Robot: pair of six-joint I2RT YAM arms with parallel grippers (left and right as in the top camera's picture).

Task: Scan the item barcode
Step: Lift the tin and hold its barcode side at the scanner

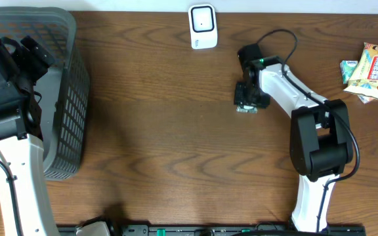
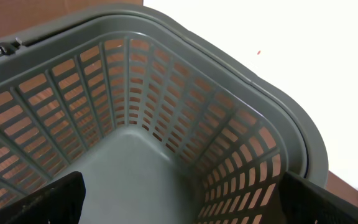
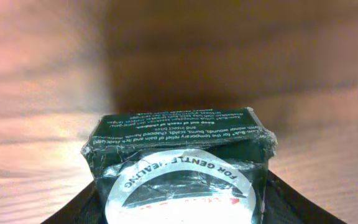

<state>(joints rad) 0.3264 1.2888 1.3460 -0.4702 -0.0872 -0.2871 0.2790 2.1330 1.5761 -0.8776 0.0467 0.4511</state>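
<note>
At mid-bench, under the right arm (image 1: 287, 88), the small dark green box (image 3: 179, 134) that I am to scan is held just over the brown wood-grain bench (image 1: 163, 137) by the right fingers (image 3: 294, 205). Seen from the right wrist, the black fingers stand against the box's two sides. They press on it and grip it between them. From overhead the arm's end covers most of the box, and only a pale sliver shows beneath it.

The box is rectangular and wrapped in crinkled clear film that catches the light at the corners. Fine pale print runs along its upper face, and a round white label (image 3: 179, 186) reading "FOR GENTLE" sits on the face nearest the camera.

Near the far edge of the bench stands a white scanner (image 1: 202, 26) with rounded corners, well apart from the box, with bare wood between them. At the right edge lies a loose heap of glossy snack packets (image 1: 373, 71) in yellow, red and green, well apart from the arm.

On the left, a grey plastic basket (image 1: 71, 111) with slotted lattice walls and a thick smooth rim fills the corner. The left arm (image 1: 12, 170) hangs over it, and the left fingers (image 2: 48, 199) are spread wide, holding nothing, above the basket's smooth floor.
</note>
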